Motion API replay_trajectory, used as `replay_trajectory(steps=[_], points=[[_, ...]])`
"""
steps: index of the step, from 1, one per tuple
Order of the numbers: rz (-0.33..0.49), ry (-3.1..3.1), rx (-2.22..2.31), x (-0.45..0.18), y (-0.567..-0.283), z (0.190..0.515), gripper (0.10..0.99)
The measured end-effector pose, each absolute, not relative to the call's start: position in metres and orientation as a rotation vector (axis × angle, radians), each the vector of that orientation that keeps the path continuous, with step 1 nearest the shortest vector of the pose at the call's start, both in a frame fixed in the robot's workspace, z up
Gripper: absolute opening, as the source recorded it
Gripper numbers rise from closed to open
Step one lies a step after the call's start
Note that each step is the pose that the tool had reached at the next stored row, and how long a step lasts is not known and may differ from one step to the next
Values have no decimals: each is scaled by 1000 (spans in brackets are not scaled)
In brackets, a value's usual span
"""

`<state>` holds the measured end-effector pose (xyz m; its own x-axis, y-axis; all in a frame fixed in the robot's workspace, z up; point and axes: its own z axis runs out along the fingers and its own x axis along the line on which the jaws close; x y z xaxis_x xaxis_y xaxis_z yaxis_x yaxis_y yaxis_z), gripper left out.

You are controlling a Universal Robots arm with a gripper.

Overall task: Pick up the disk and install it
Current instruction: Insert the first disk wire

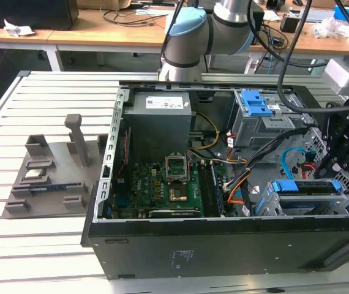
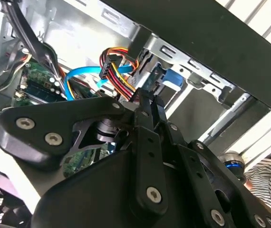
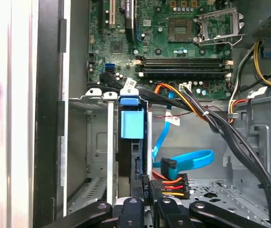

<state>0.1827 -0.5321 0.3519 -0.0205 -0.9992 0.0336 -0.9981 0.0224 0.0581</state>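
While the arm bends over the open case from the far side, its black pincer hangs at the exterior view's right, above the drive cage. Disk: blue-bracketed, seated upright in the cage slot, beside the motherboard. Pincer fingers sit close together at the disk's edge; whether they pinch it, I cannot tell. Case lies on a slatted table.

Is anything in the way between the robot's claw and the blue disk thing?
Nothing visible blocks it. In the first wrist view the gripper sits right at the disk, already standing in its metal bay; the coloured cables run alongside.
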Motion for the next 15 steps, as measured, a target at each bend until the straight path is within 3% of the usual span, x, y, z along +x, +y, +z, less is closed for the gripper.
replay_trajectory(steps=[15], points=[[-25, -2198, 2151, 184, -531, 342, 173]])
